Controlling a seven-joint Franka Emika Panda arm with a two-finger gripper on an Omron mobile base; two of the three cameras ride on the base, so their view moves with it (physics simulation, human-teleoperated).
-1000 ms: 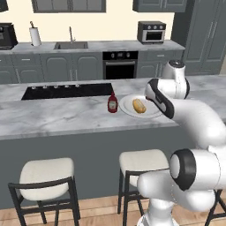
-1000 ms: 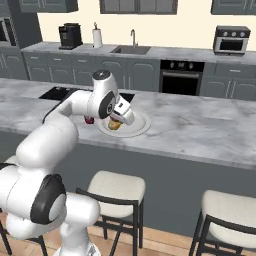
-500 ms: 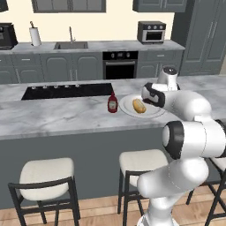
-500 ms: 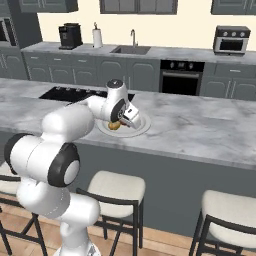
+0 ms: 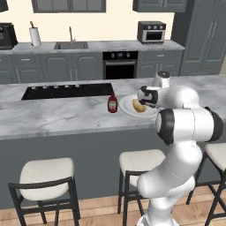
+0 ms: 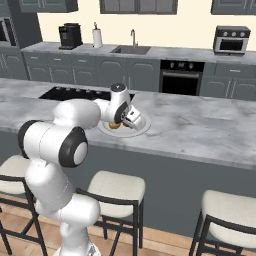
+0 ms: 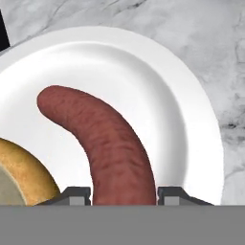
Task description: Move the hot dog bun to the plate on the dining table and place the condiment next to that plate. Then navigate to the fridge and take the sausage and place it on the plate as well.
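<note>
A: Looking along the hand camera, the reddish-brown, slightly curved sausage (image 7: 103, 143) runs from between the two dark finger tips up and to the left in that picture, its rounded free end lying over the middle of the round, pale grey-white plate with the raised rim (image 7: 191, 110). Its long axis bends like a shallow arc, bulging to the right of that view.

B: And the two-finger gripper (image 7: 123, 195)?

A: Its tips stand narrowly apart, one on each side of the sausage's near end, closed on it. Whether the sausage's far end touches the plate cannot be told.

B: Where does the golden-yellow oblong hot dog bun (image 7: 21, 174) lie?

A: On the same plate, just beside the sausage, at the lower left of the hand view. In the left base view the bun (image 5: 139, 106) lies on the plate (image 5: 126, 106) with the gripper's hand right next to it.

B: And the plate itself?

A: It sits on the long island counter with the grey marble top (image 5: 53, 117), to the right of the inset black cooktop (image 5: 66, 90). The small red ketchup bottle with the white label (image 5: 112, 104) stands upright just beside the plate's left rim. In the right base view the white arm (image 6: 82, 114) reaches over the plate (image 6: 142, 125).
</note>
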